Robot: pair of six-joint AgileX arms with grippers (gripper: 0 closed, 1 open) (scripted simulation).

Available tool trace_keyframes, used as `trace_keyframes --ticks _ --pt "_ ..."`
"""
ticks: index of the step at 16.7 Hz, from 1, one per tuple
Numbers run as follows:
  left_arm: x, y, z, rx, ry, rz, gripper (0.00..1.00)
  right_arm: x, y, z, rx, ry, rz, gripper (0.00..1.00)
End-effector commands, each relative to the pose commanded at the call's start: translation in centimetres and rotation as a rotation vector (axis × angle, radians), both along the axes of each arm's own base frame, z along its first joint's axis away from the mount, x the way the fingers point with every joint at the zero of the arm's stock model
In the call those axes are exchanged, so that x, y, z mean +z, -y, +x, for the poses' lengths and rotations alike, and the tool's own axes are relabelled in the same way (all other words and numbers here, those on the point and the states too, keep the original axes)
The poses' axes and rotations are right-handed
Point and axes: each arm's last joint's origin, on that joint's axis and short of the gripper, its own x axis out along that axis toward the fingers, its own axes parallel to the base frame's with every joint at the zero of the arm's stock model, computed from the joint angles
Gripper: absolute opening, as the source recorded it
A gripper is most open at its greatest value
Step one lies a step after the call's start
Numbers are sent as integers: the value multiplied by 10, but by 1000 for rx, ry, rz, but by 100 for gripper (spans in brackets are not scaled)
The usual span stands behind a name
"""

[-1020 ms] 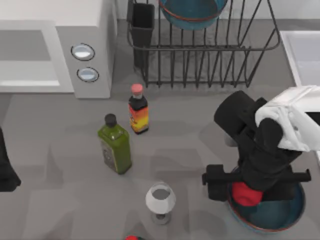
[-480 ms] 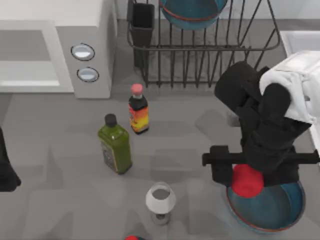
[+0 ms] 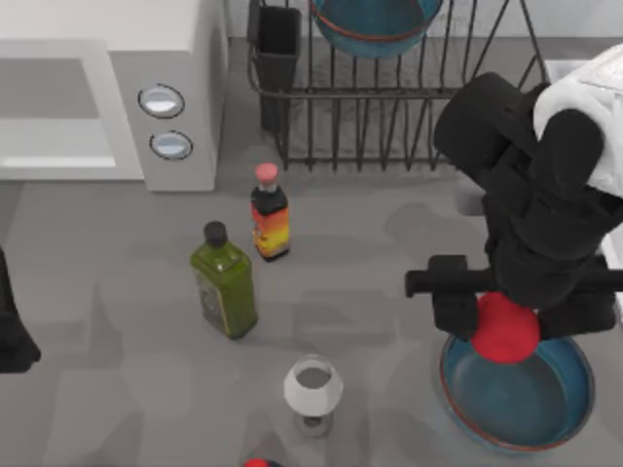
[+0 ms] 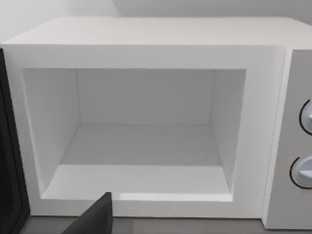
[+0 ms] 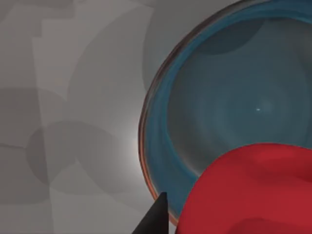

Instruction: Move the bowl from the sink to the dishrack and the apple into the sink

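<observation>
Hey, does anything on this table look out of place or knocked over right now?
Nothing is spilled or tipped. The oddity: one bowl sits on the bare table near the front right, not in the sink, while a look-alike bowl is already in the dishrack. The right gripper holds the apple above the table bowl.

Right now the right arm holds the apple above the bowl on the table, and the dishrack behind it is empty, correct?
Not quite. The dishrack is not empty: the top view shows a second blue bowl in it. The rest stands: the right gripper holds the apple above the bowl on the table.
</observation>
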Motion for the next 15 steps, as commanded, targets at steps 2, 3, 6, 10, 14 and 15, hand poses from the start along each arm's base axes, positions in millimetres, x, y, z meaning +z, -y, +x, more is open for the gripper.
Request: trace_keyframes --ticks 2,3,6,10,14,15 --pt "0 0 0 0 0 0 100 -2 -1 0 1 -4 0 0" --pt "0 0 0 0 0 0 100 -3 0 1 -2 -1 5 0" --pt "0 0 0 0 0 0 100 -11 14 14 -26 34 53 0" --pt "0 0 0 0 0 0 100 -26 53 42 -79 165 170 0" --pt "0 0 0 0 0 0 100 -39 110 69 -134 401 283 0" --pt "0 0 0 0 0 0 100 -41 127 74 -144 474 302 0"
